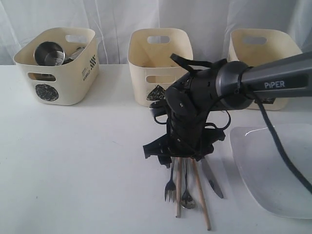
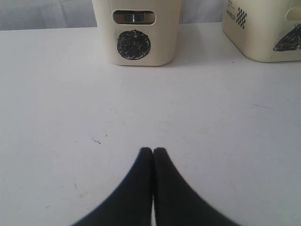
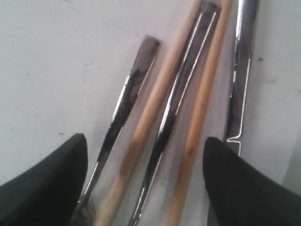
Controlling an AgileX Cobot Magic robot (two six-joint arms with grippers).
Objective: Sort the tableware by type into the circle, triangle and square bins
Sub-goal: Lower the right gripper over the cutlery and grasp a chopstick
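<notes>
Shiny fork (image 1: 169,189), spoon (image 1: 187,200), knife (image 1: 213,183) and two wooden chopsticks (image 1: 178,195) lie side by side on the table (image 1: 73,161) beneath the part-open right fingers (image 3: 51,183); left fingers (image 2: 141,188) are pressed closed, facing the circle bin (image 2: 136,33).

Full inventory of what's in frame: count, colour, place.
Cream plastic tubs: 3, cream, back row: circle tub left, triangle tub middle, third tub right, mark hidden.
Steel vessels: at least 2, silver, inside circle tub.
Metal fork: 1, silver, table front, leftmost of cutlery.
Metal spoon: 1, silver, right of fork.
Wooden chopsticks: 2, tan, flanking spoon.
Metal knife: 1, silver, rightmost.
White squarish plate: 1, white, table right.
Left end effector: 1, black, shut, over bare table.
Right end effector: 1, black, open, above cutlery.
</notes>
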